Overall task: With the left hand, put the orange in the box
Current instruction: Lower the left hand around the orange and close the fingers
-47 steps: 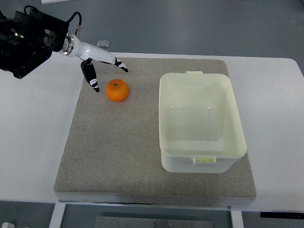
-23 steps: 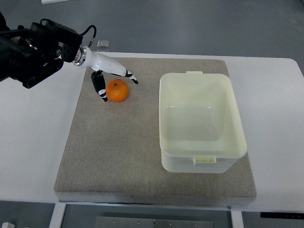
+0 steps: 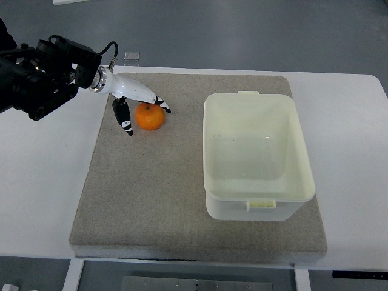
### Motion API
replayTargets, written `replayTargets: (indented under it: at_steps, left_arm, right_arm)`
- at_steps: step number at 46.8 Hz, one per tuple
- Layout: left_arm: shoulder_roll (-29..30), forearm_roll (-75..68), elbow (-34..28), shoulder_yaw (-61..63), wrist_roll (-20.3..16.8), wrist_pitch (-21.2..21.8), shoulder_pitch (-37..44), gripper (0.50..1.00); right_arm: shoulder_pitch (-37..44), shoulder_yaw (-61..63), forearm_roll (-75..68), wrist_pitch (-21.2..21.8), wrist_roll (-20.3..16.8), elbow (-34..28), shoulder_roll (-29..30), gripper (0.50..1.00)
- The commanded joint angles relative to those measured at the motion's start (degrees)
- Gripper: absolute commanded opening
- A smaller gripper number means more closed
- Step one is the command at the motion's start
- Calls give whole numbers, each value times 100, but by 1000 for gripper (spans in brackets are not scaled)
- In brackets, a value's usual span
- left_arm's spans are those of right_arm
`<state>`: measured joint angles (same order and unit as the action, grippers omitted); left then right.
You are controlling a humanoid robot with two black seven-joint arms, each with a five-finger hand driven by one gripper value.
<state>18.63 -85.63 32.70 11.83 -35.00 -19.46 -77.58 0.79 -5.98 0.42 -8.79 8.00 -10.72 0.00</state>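
Note:
The orange [image 3: 149, 116] lies on the grey mat [image 3: 145, 200], towards its far left. My left hand [image 3: 147, 121] comes in from the upper left and straddles the fruit. Its thumb [image 3: 123, 118] hangs just left of the orange, and its white fingers [image 3: 159, 104] lie over the far right side. The hand is open around the orange, which rests on the mat. The pale open box [image 3: 208, 151] stands empty on the right half of the mat, well apart from the orange. The right arm does not show.
The mat lies on a white table [image 3: 42, 182]. A small grey item [image 3: 131, 56] sits at the table's far edge behind the hand. Bare mat stretches between the orange and the box.
The left hand moved right and down from beside the orange until its fingers came around it. In the last half second the fingers stayed wide open. The orange has stayed in place.

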Motion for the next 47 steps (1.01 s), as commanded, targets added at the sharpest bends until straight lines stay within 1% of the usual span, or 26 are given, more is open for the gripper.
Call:
replayTargets:
  at_steps: [1,11,20,24,28,32,34,36,41,43,44,47]
  left_arm:
    - [-9,20,0,-6,0,30,6,994]
    - [-79,-67,-53,3,0,47,94,994]
    - [-158,-67,-290,12,0,328,138,992]
    - [-158,-67,-308,12,0,373,138,990]
    - [-167,-41,-308,3,0,381,155,981]
    - [-193,-50,-308,3,0,381,173,958]
    - [-193,-67,-308,3,0,381,173,956]
    - [-193,-67,-308,12,0,381,173,939]
    - [-193,-94,-299,12,0,381,173,864]
    - [-202,-120,-299,12,0,381,164,844]
    - [-202,-120,-308,12,0,381,173,817]
    - [-202,-129,-308,12,0,381,173,769]
  right_arm:
    - [0,0,2,0,0,0,0,932]
    - [-9,0,2,0,0,0,0,932]
    - [0,0,2,0,0,0,0,932]
    - [0,0,-7,0,0,0,0,932]
    - [0,0,2,0,0,0,0,932]
    - [-9,0,-7,0,0,0,0,932]
    - [0,0,-7,0,0,0,0,932]
    - [0,0,2,0,0,0,0,932]
    - [0,0,2,0,0,0,0,932]
    - [0,0,2,0,0,0,0,932]
    - [-9,0,2,0,0,0,0,932]
    - [0,0,2,0,0,0,0,932]
